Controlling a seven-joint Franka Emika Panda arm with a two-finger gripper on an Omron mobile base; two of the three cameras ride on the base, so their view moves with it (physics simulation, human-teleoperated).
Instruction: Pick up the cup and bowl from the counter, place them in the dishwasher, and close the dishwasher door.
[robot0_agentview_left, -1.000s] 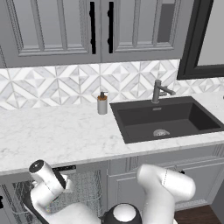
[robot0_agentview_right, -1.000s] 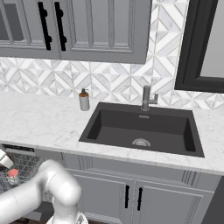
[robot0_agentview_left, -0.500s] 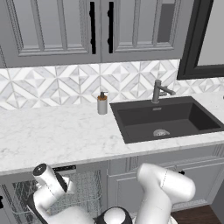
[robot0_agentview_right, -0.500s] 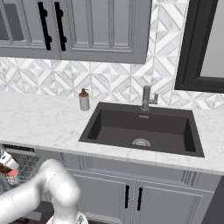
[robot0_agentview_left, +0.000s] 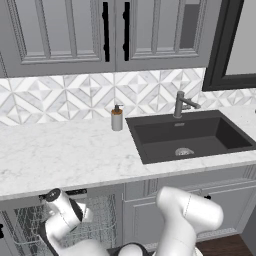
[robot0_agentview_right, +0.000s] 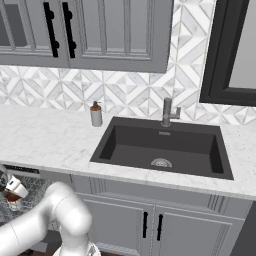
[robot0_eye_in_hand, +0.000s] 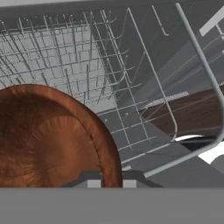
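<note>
**Hidden and cut-off parts around the dishwasher rack**

In the hand view the bowl (robot0_eye_in_hand: 48, 140) runs off the left edge, and its lower part is lost behind the bottom band. The wire rack (robot0_agentview_left: 102, 220) is partly blocked by the arm in the left base view and cut by the frame's left edge in the right base view; the cup (robot0_agentview_right: 16, 188) there is too small to make out clearly.

Wire rack (robot0_eye_in_hand: 109, 87) tines crowd beyond the bowl (robot0_eye_in_hand: 48, 140).
</note>
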